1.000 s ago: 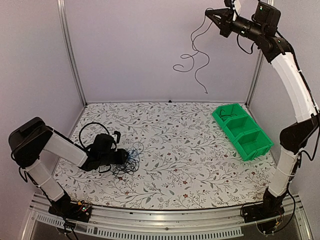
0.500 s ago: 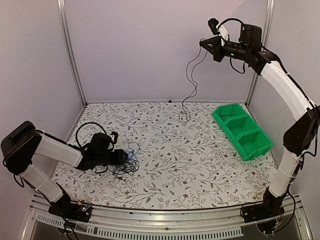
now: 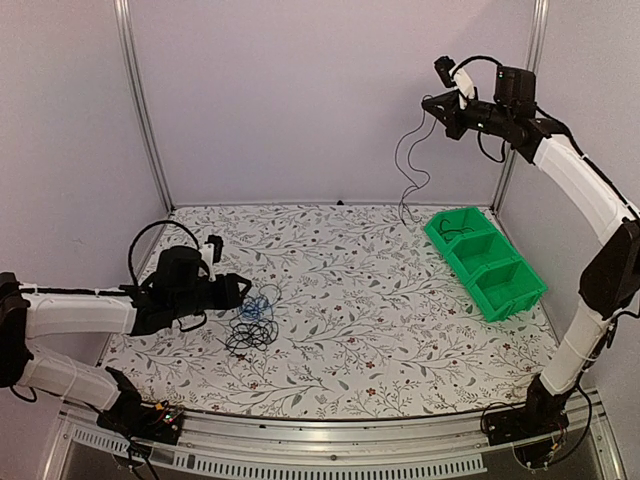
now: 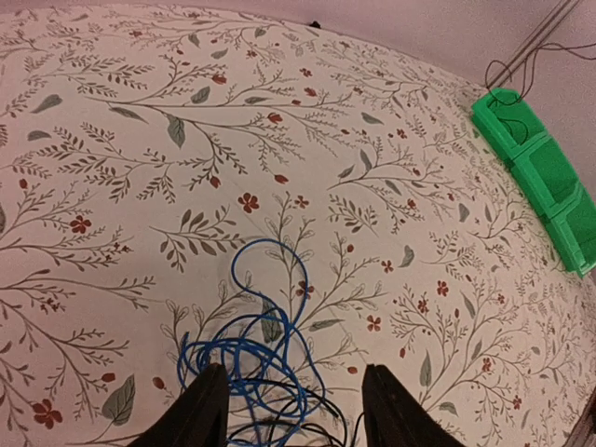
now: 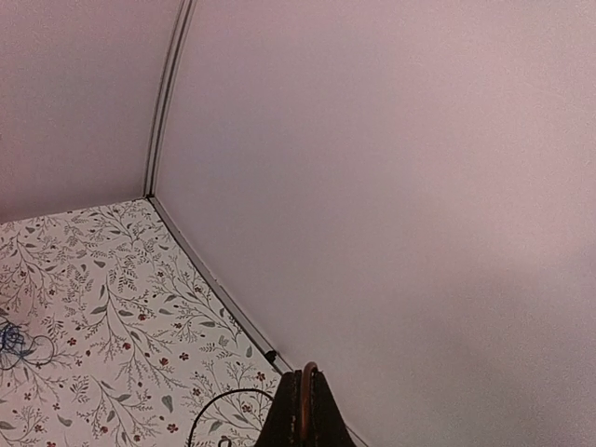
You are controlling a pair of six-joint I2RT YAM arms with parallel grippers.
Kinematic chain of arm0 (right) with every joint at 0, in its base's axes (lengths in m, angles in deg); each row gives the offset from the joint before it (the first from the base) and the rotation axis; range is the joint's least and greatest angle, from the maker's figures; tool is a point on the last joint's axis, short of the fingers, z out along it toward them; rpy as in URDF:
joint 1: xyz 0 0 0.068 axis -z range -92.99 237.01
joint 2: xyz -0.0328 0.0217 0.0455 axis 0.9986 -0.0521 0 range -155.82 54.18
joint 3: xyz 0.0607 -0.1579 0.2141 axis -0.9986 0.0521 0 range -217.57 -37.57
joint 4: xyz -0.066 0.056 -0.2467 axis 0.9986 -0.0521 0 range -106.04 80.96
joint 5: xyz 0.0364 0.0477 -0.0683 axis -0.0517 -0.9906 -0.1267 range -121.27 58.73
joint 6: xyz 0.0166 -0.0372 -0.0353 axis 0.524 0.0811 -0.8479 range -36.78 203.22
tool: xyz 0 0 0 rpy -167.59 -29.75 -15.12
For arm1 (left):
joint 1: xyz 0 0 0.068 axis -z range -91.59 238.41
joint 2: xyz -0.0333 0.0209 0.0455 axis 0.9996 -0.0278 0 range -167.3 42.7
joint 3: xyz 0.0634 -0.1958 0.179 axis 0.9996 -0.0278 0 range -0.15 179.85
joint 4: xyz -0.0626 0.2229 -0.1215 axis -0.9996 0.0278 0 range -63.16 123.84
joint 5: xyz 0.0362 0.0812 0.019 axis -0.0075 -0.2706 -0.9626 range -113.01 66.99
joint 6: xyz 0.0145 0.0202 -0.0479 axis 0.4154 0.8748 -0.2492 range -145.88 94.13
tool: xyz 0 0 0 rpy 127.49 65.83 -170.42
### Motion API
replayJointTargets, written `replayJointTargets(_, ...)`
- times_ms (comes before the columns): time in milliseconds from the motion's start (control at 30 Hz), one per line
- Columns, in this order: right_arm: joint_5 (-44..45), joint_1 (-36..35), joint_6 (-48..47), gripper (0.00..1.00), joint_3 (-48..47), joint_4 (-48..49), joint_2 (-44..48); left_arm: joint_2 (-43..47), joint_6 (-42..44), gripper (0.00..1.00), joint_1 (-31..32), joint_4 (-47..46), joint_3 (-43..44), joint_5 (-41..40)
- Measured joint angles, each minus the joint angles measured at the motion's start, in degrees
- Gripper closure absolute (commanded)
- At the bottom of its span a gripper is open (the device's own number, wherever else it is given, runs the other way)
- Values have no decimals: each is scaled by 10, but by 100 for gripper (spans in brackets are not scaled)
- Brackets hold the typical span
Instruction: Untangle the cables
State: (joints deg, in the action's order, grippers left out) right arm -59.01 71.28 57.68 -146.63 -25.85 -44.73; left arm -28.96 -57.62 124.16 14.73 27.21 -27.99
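A loose tangle of thin black and blue cables lies on the floral-patterned tabletop, left of centre. The left claw is held low just over it, fingers apart, with the coils of the blue cable lying between and ahead of them; nothing is gripped there.

The right claw is raised high at the far right, its fingers pressed together on one thin black cable. This cable hangs free, and its lower end dangles just beside the far end of the green plastic three-compartment bin.

The step in hand is judged to be the putting away of the freed black cable while the next strand is chosen. The right claw is best brought over a compartment and lowered until the hanging length is gathered inside before it is let go, so that no tail is left over the rim.

At the tangle, a single strand should be taken, not the heap. The open blue loop reaching away from the pile offers the clearest hold. It is best drawn out slowly, so that snags can be noticed.
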Motion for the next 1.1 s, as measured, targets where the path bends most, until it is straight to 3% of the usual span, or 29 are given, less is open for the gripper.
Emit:
replayJointTargets(267, 1, 69, 9, 100, 43, 28, 1, 58, 19, 51, 0, 8, 5, -13)
replayJointTargets(633, 0, 162, 26, 100, 112, 64, 1, 61, 33, 51, 0, 30, 9, -30)
replayJointTargets(1100, 4, 243, 55, 100, 116, 101, -8, 54, 32, 51, 0, 30, 9, -33)
